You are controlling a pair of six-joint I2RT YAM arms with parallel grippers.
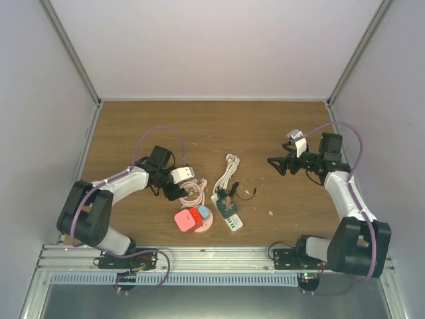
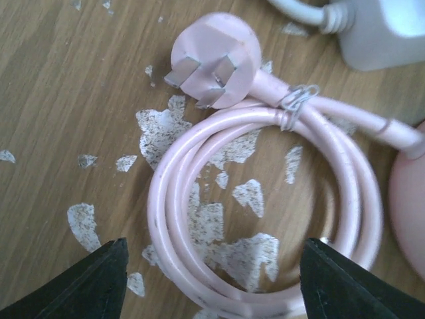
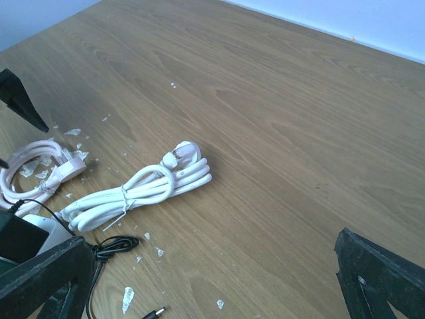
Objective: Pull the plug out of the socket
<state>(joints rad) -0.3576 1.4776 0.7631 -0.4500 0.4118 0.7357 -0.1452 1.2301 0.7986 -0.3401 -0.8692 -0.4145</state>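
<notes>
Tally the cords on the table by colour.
Pink cord: 1
White cord: 1
Black cord: 1
Total: 3

This is a robotics lab test cell rather than a lived-in room. A left arm (image 1: 119, 183) and a right arm (image 1: 345, 193) are bolted to an aluminium rail (image 1: 212, 256), with purple cables (image 1: 161, 128) looped along them. Beyond the rail lies a worn wood-grain tabletop (image 1: 212, 126), boxed in on its far side and both flanks by plain white panels (image 1: 212, 46) held in slim metal posts (image 1: 70, 46). Just beyond the rail's middle, a power strip (image 1: 228, 217) and tied coils of cord (image 1: 228, 174) lie out like test props.
</notes>
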